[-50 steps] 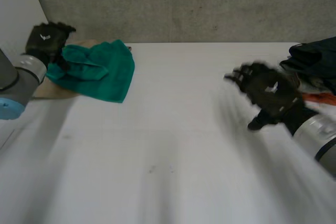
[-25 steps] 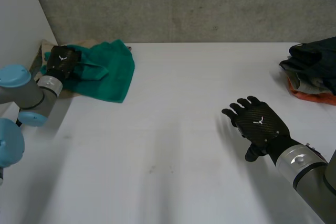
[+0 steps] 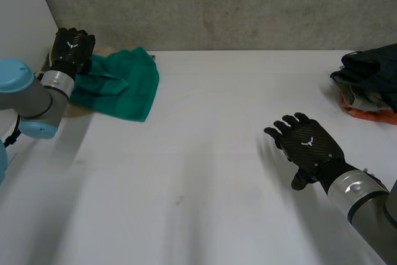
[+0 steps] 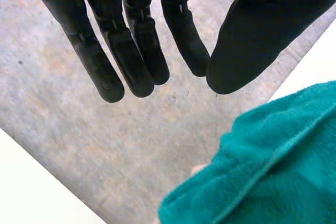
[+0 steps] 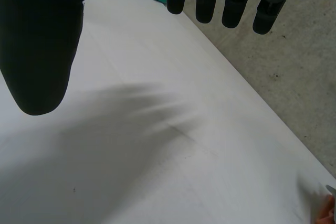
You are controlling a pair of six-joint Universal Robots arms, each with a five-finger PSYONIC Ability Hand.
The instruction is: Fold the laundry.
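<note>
The green towel (image 3: 124, 85) lies loosely folded on the table (image 3: 205, 166). The left hand (image 3: 71, 51) hovers just beside it, fingers curled and empty. The right hand (image 3: 307, 144), spread, hangs well apart from the towel. This looks like the start of a grasp, and the next move would be lifting the towel.

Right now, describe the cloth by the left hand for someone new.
On the white table, go to the far left corner by the grey wall. A rumpled towel lies there, the closing left hand at its edge. It alone is teal; the far-right pile is dark and orange.
</note>
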